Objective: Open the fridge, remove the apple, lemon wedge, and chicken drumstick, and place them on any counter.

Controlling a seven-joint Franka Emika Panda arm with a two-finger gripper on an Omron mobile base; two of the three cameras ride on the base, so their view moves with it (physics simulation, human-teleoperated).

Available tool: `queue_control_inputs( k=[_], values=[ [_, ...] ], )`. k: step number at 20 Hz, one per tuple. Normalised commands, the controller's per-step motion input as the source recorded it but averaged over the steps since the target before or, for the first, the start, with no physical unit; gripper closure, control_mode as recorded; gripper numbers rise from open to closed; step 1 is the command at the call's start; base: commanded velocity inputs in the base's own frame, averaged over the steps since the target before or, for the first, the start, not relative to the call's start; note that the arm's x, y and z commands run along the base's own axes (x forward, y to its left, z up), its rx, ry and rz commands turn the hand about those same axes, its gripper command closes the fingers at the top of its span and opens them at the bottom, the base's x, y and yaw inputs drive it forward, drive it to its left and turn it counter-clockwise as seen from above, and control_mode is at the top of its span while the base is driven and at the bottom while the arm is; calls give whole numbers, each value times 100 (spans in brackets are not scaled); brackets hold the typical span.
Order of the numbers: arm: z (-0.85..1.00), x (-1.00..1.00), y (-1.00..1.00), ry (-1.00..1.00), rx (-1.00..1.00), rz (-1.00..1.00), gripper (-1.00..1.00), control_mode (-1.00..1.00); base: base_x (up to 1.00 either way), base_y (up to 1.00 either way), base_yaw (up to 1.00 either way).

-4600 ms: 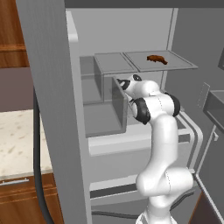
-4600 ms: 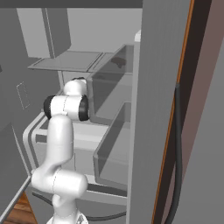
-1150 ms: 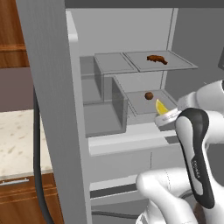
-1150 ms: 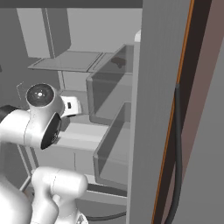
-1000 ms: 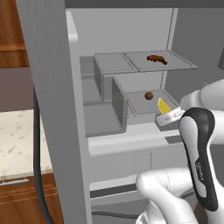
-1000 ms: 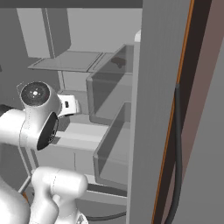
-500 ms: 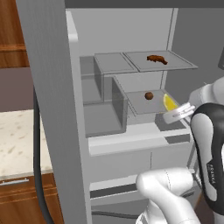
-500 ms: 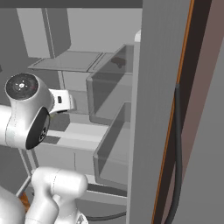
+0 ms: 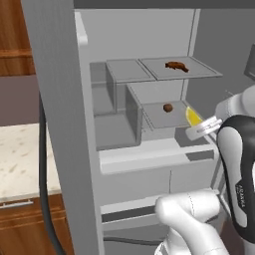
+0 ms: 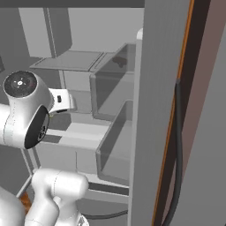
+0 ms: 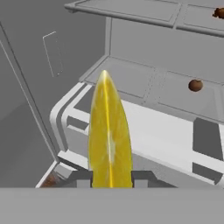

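Observation:
The fridge (image 9: pixel 149 40) stands open, its left door (image 9: pixel 55 124) close in front. My gripper (image 9: pixel 200 129) is shut on the lemon wedge (image 9: pixel 192 116), held in the air just off the middle shelf's front right. In the hand view the yellow wedge (image 11: pixel 109 135) stands upright between the finger tips of my gripper (image 11: pixel 111 177). The apple (image 9: pixel 168 107) lies on the middle shelf behind it, also seen as a small dark ball (image 11: pixel 195 85). The chicken drumstick (image 9: pixel 177 66) rests on the upper shelf. The counter (image 9: pixel 15 154) lies left of the door.
A clear bin (image 9: pixel 119 114) sits left of the apple's shelf. The right door (image 10: pixel 163 110) with its clear door bins (image 10: pixel 114 141) stands beside my arm (image 10: pixel 26 114). A black handle runs along the left door. Brown cabinets (image 9: pixel 25 224) sit under the counter.
My hand has come out from the middle shelf with the lemon wedge in it and has drifted to the right. The apple and the drumstick have stayed put.

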Motion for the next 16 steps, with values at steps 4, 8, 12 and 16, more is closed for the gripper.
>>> queue_control_inputs(
  k=[4, 8, 12, 16],
  values=[
    [0, 0, 0, 0, 0, 0, 100, 100, -76, -6, -5],
    [0, 0, 0, 0, 0, 0, 100, 100, -100, -9, -7],
    [0, 0, 0, 0, 0, 0, 100, 100, -100, -12, -12],
    [0, 0, 0, 0, 0, 0, 100, 100, -97, 2, -10]
  ],
)
